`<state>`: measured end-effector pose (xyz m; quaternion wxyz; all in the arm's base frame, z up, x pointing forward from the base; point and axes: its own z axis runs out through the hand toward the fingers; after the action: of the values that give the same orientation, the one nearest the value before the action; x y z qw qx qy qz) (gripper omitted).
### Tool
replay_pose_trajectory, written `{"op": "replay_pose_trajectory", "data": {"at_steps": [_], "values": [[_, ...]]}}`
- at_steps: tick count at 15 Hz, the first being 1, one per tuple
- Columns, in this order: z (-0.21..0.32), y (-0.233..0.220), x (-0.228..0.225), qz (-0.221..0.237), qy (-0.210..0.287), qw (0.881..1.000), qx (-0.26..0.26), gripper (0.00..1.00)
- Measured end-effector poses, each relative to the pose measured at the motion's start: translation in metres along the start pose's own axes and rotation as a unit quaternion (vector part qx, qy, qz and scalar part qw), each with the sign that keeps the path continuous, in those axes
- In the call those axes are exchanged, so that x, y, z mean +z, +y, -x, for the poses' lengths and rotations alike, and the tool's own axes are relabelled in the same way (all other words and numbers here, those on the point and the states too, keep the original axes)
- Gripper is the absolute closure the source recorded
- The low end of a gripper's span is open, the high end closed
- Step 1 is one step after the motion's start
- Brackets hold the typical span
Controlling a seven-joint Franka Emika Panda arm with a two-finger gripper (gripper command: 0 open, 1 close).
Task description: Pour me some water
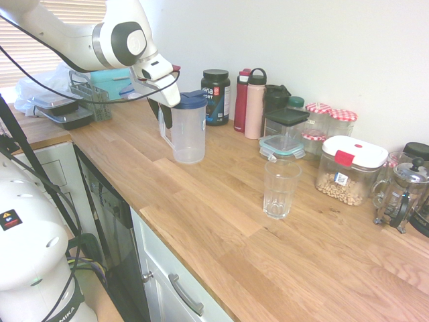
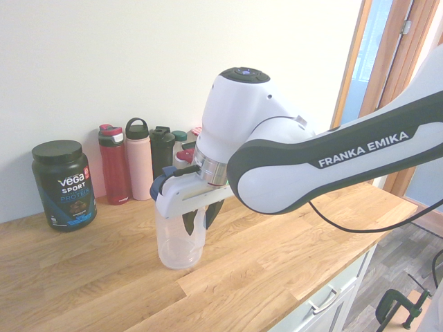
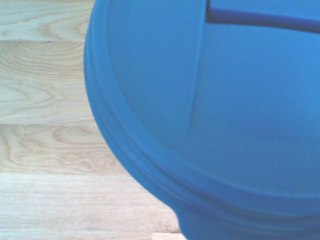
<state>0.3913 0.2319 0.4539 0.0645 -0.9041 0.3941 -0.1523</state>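
pitcher (image 1: 190, 134) stood upright on the counter (image 1: 208, 228), gripper (image 2: 200, 223) was at its handle side with fingers spread, glass (image 1: 278, 194) stood nearer and right in the first exterior view only, wrist view showed blue lid (image 3: 150, 100) close up

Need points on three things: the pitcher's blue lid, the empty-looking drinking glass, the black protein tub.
Blue plastic pitcher lid (image 3: 150, 100): wrist view, top surface.
Clear ribbed drinking glass (image 1: 277, 194): first exterior view, side wall.
Black cylindrical protein tub (image 2: 64, 190): second exterior view, front label.
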Motion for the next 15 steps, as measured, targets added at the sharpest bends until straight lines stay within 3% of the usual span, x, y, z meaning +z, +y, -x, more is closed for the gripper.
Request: {"op": "replay_pose_trajectory", "data": {"at_steps": [11,13,15], "values": [[0.000,-0.001,-0.004,-0.010,-0.020,1.000,-0.007,1.00],[-0.001,0.001,-0.029,-0.016,-0.021,0.999,-0.026,1.00],[-0.002,0.015,-0.084,-0.023,-0.015,0.999,-0.037,1.00]]}}
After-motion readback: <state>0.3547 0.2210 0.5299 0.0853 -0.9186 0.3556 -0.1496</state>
